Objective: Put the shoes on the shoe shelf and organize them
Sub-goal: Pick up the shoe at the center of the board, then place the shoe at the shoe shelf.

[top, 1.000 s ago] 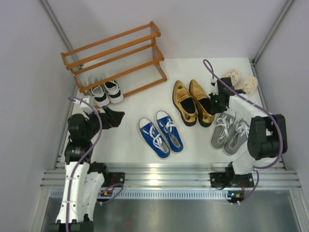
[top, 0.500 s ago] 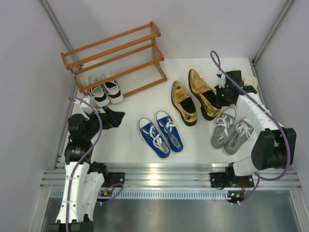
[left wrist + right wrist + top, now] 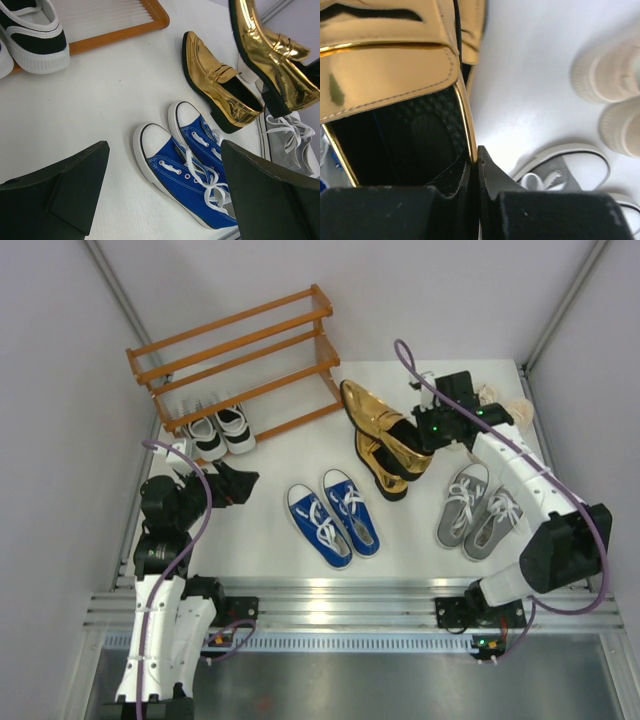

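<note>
We pinch the gold loafer by the thin rim of its opening, the right gripper clamped on that edge. It hangs tilted over its mate, just right of the shelf, and so slight a hold may let it swing or drop. The left gripper hovers with its fingers wide apart, and bare table leads to the shelf's end post, with the black-and-white sneakers at its foot.
</note>
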### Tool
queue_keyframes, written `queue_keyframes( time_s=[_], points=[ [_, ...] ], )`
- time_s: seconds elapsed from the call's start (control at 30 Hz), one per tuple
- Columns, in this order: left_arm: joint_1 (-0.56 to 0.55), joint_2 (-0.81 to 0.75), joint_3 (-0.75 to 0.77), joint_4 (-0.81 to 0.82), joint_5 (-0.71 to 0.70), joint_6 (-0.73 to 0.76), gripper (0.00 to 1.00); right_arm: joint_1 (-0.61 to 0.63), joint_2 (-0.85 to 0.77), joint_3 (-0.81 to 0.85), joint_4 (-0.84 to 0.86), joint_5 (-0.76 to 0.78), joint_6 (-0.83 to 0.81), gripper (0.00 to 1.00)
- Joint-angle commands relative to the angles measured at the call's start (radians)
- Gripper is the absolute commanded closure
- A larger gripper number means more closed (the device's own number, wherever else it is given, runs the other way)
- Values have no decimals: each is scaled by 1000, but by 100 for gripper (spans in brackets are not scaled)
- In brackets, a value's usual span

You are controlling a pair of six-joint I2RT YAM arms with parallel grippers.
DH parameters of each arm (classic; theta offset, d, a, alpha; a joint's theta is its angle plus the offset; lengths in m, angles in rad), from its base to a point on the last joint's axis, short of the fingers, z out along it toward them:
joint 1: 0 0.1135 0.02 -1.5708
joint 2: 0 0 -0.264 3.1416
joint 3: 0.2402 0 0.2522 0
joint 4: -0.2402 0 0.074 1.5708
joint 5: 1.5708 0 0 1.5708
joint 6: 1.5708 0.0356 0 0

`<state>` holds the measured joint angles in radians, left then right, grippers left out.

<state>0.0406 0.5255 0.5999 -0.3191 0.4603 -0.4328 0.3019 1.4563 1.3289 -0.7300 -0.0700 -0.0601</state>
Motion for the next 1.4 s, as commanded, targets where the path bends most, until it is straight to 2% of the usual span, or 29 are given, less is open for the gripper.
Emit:
queue_keyframes(
  time_s=[0.0, 0.13, 0.33, 0.53, 0.77, 1.1, 1.37],
  points=[
    [2, -10, 24, 14, 11, 22, 2, 84, 45, 111, 32, -40, 16, 100],
    [2, -15, 31, 3, 3, 22, 2, 164, 142, 196, -2, -63, 35, 100],
    [2, -24, 32, 0, -11, 25, 2, 229, 318, 407, -60, -91, 100, 100],
    [2, -32, 31, -1, -20, 29, 2, 261, 466, 585, -101, -88, 124, 100],
    [4, -38, 28, 0, -34, 34, 2, 278, 616, 748, -123, -11, 174, 100],
    [4, -41, 24, -3, -43, 34, 2, 295, 754, 895, -16, 65, 272, 100],
    [2, -42, 21, 0, -60, 34, 2, 304, 825, 938, 104, 147, 335, 100]
  ],
)
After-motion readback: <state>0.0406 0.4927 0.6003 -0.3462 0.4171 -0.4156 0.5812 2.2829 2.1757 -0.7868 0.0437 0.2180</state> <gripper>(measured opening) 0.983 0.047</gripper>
